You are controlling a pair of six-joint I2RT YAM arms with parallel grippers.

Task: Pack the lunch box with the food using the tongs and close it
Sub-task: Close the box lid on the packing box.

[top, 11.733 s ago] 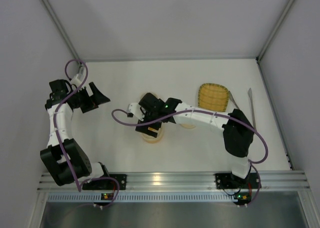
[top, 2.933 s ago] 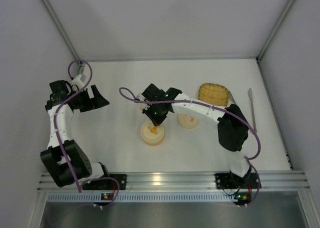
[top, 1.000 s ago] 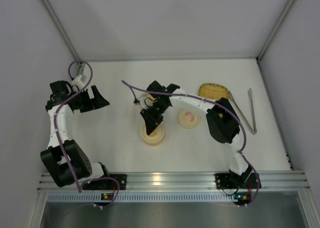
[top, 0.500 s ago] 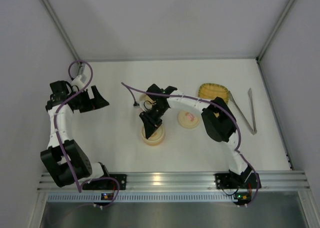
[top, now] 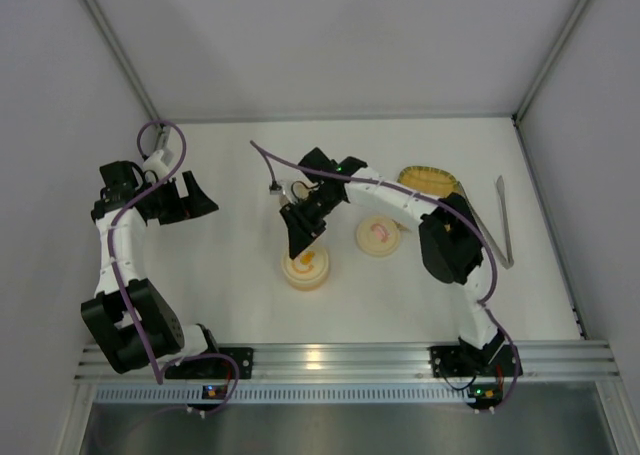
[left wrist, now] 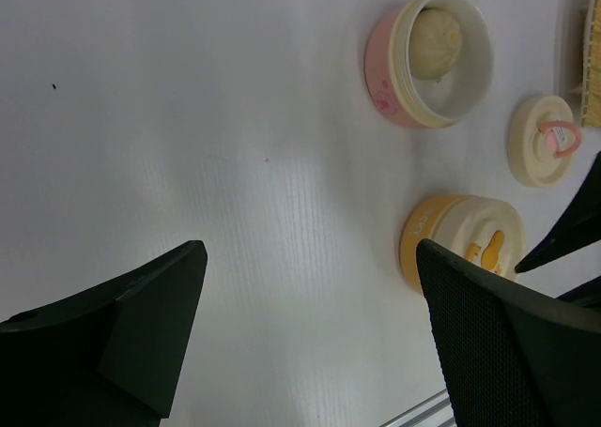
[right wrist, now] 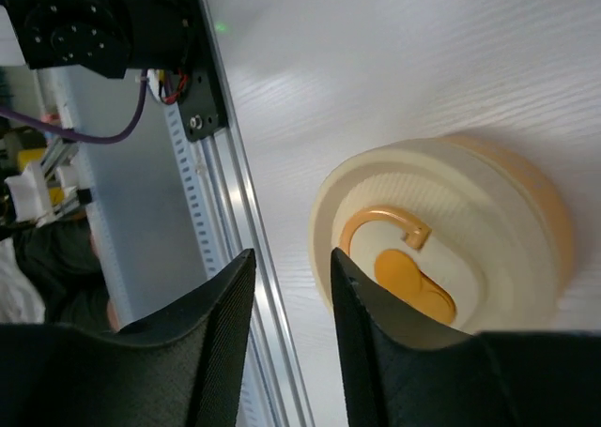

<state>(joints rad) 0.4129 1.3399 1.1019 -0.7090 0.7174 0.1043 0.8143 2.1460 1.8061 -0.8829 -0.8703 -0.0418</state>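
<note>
The lunch box is in parts: an orange bowl (top: pixel 306 268) with a cream lid (right wrist: pixel 488 216) sitting on it, and an open pink bowl (left wrist: pixel 390 66). In the pink bowl lies the food, a pale cream ball (left wrist: pixel 438 40). Its pink-marked lid (top: pixel 378 235) rests on the table. My right gripper (top: pixel 298 243) hovers just behind the orange bowl, partly open, its jaws (right wrist: pixel 291 258) with nothing between them beside the lid's edge. The tongs (top: pixel 504 220) lie at the far right, untouched. My left gripper (top: pixel 205 197) hangs open at the left, holding nothing (left wrist: pixel 310 258).
A yellow woven tray (top: pixel 425 178) lies at the back right, partly under the right arm. A purple cable loops off the right wrist towards the back. The aluminium rail (right wrist: pixel 235 258) runs along the near edge.
My right gripper has partly closed over the cream lid on the orange bowl, and drawn back up and away from it. The left arm has not moved.
</note>
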